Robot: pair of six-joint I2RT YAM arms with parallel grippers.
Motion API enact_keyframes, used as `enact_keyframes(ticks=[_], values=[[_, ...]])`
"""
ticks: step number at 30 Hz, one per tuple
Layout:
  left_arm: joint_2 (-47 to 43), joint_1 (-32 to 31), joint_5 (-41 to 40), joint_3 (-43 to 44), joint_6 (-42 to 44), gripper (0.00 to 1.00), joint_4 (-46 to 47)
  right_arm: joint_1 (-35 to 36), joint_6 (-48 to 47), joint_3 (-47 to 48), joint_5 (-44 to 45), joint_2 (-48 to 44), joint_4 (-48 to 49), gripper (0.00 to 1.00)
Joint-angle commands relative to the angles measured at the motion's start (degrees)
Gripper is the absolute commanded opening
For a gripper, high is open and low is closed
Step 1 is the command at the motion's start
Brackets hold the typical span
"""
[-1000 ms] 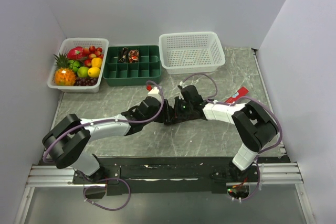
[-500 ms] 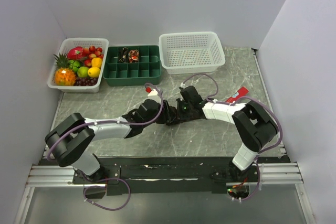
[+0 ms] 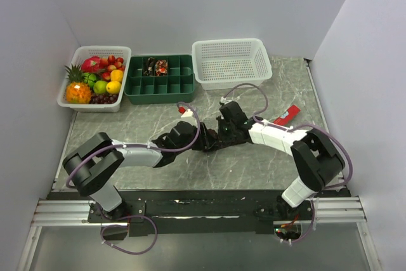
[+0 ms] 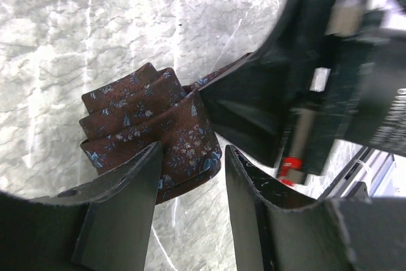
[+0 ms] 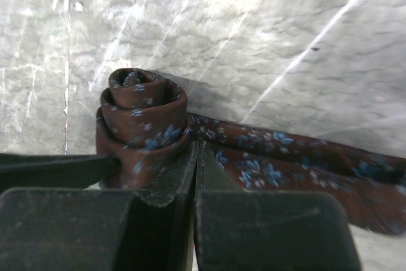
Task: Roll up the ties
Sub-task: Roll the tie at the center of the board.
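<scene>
Grey marble table [image 3: 254, 169], white walls, and both arms meet mid-table with their wrists hiding the work from the top view. The tie [image 4: 149, 125] lies flat on the marble between the two grippers and is part-rolled. It shows a tight coil of a few turns, with the rest of the strip not yet wound. The left gripper [image 4: 191, 150] is spread and straddles the near edge of the coil. One pad touches the fabric and the other sits just beside it, so this looks like a loose cage, not a clamp. The right gripper [image 5: 196, 150] has its fingers pressed together with nothing between them, and the tip bears on the spot where the tail leaves the coil. In the right wrist view the coil sits just left of that tip with its spiral end toward the camera, and the tail runs flat off to the right. My read is that the next turn has to roll along the tail's long axis, with the left arm best placed to turn the coil. The fabric is dark brown with small blue-white flowers, soft, and the layers are slightly stepped. Finished rolls [image 3: 156, 66] sit in the back compartments of the green tray [image 3: 158, 98].
</scene>
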Motion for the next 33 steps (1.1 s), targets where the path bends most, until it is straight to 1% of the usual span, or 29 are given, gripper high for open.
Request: enact_keyframes(ticks=[1,5,10,20,28,31,33], values=[[2.27,-0.83,2.52,0.93,-0.90,0.50,1.30,0.32,-1.50,2.66,5.40,-5.13,-1.37,0.00],[3.50,-0.92,2.70,1.46,-0.99,0.50,2.36,0.31,-2.20,2.04,5.32,-7.94,-0.93,0.00],[5.52,-1.00,4.01,2.43,-1.25,0.50,3.41,0.23,-2.47,1.78,3.13,-8.47,-0.32,0.00],[6.14,-1.00,4.02,2.78,-1.34,0.49,3.24,0.14,-1.85,3.18,4.62,-2.15,-2.51,0.00],[4.65,-1.00,3.31,3.22,-0.81,0.50,1.48,0.31,-1.85,3.44,6.81,0.40,-4.09,0.00],[2.81,-1.00,3.31,3.84,-0.64,0.51,-0.53,0.14,-1.50,3.18,6.64,0.41,-3.57,0.00],[1.66,-1.00,1.03,4.62,-0.20,0.52,-2.99,0.31,-1.32,3.18,6.64,0.41,-3.30,0.00]])
